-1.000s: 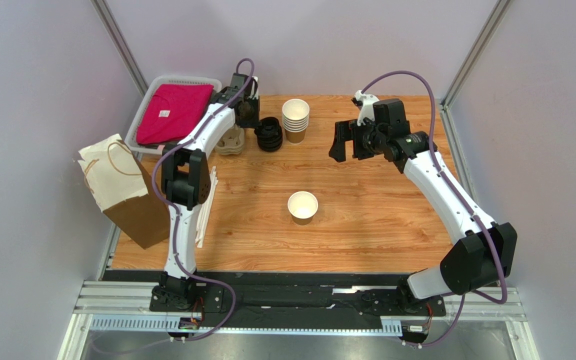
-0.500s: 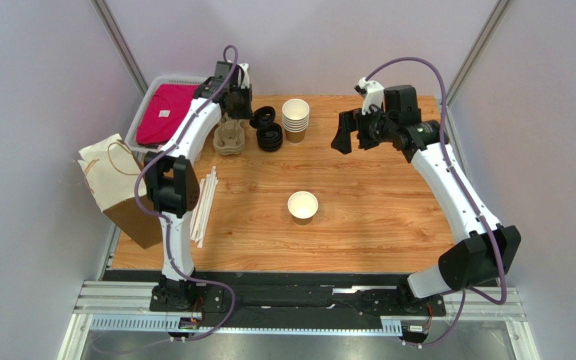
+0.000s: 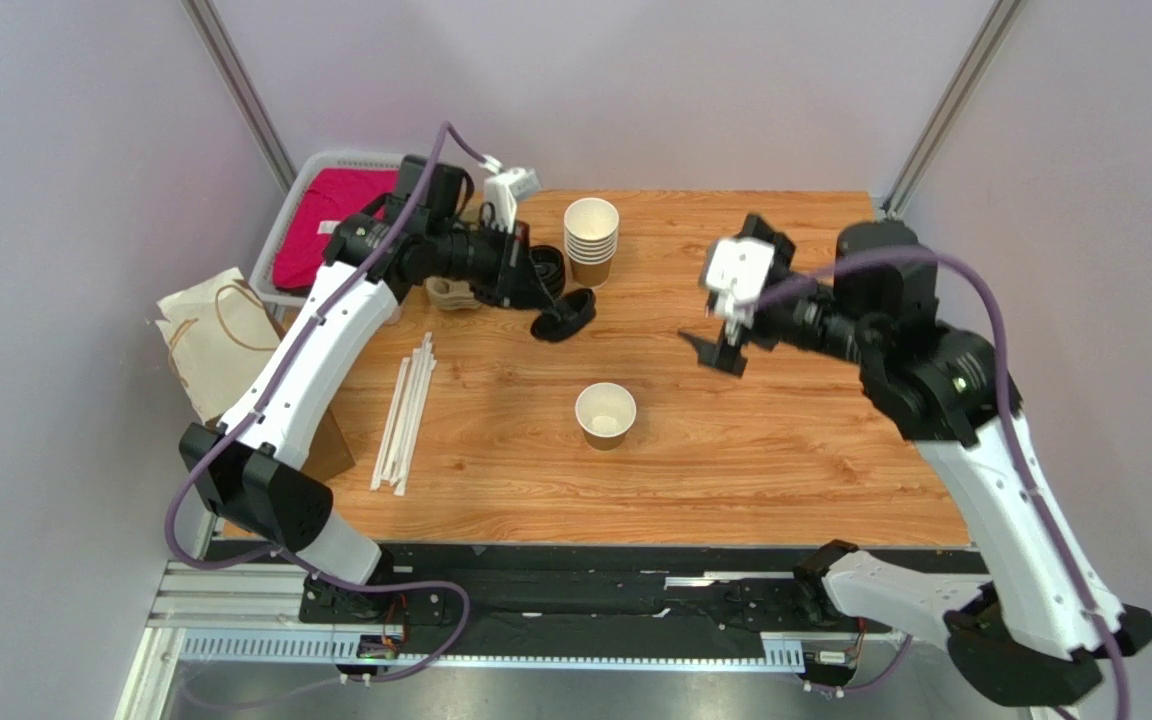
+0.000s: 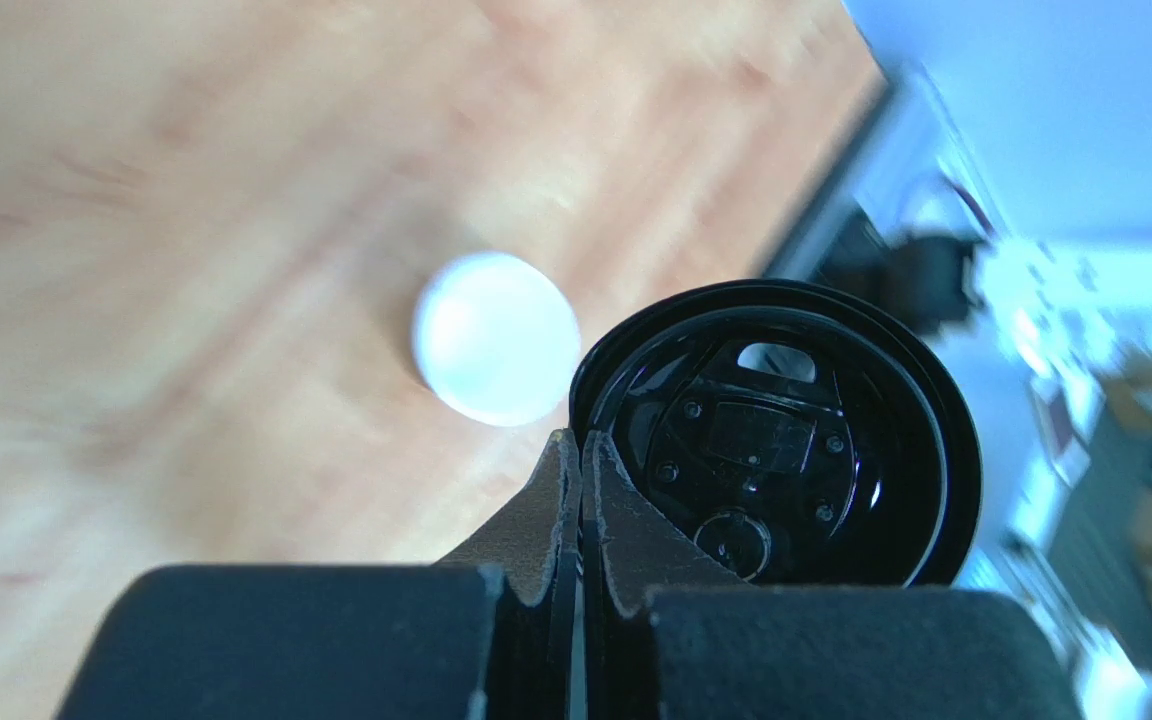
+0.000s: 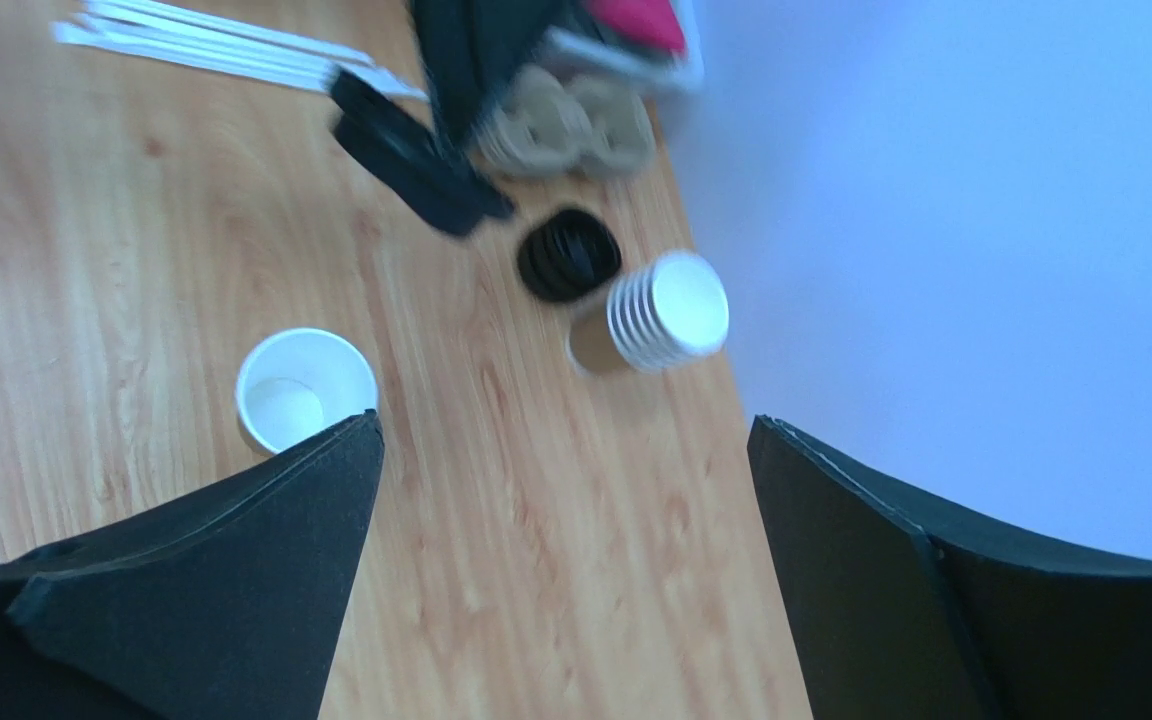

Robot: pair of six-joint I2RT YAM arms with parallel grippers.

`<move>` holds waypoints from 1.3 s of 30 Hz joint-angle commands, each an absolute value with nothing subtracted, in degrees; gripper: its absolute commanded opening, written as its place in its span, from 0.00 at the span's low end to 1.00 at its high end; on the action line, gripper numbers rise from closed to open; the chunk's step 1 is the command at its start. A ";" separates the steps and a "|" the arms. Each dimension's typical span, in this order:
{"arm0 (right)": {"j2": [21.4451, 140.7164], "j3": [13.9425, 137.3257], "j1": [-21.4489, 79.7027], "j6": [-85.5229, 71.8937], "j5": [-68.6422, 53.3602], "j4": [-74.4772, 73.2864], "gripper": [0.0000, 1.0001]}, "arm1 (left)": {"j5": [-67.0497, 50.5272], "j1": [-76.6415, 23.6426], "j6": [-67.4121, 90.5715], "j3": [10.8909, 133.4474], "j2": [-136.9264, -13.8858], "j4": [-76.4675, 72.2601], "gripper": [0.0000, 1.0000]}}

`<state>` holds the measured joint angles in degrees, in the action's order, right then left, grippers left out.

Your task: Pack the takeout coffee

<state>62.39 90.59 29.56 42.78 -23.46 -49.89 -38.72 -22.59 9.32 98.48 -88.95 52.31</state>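
The takeout coffee cup (image 3: 605, 413), a single brown paper cup with a white inside, stands lidless at the table's middle; it also shows in both wrist views (image 4: 494, 338) (image 5: 304, 387). My left gripper (image 3: 543, 303) is shut on the rim of a round black lid (image 3: 567, 317), which it holds tilted in the air behind and left of the cup. In the left wrist view the pads (image 4: 599, 518) pinch the lid (image 4: 785, 435) at its edge. My right gripper (image 3: 720, 342) hangs open and empty to the right of the cup, its fingers (image 5: 237, 585) wide apart.
At the back stand a stack of white-rimmed cups (image 3: 591, 240), a pile of black lids (image 3: 542, 270) and a cardboard cup carrier (image 3: 453, 294). White straws (image 3: 405, 413) lie at the left. A paper bag (image 3: 237, 375) and a basket with red cloth (image 3: 330, 225) sit at the left edge.
My left arm has lifted a lid off the pile and swung it right and nearer, toward the table's middle. My right arm has moved higher above the table.
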 commanded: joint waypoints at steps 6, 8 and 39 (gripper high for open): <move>55.99 83.94 63.35 62.93 -5.99 -55.64 1.00 | -57.04 -29.96 8.26 83.43 -80.16 55.11 0.00; 56.77 82.71 68.78 63.02 -2.83 -55.29 1.00 | -56.52 -31.28 7.82 82.10 -79.37 55.55 0.00; 82.97 87.36 79.72 63.72 14.68 -56.69 0.57 | -45.70 -34.10 11.69 78.13 -87.10 59.68 0.00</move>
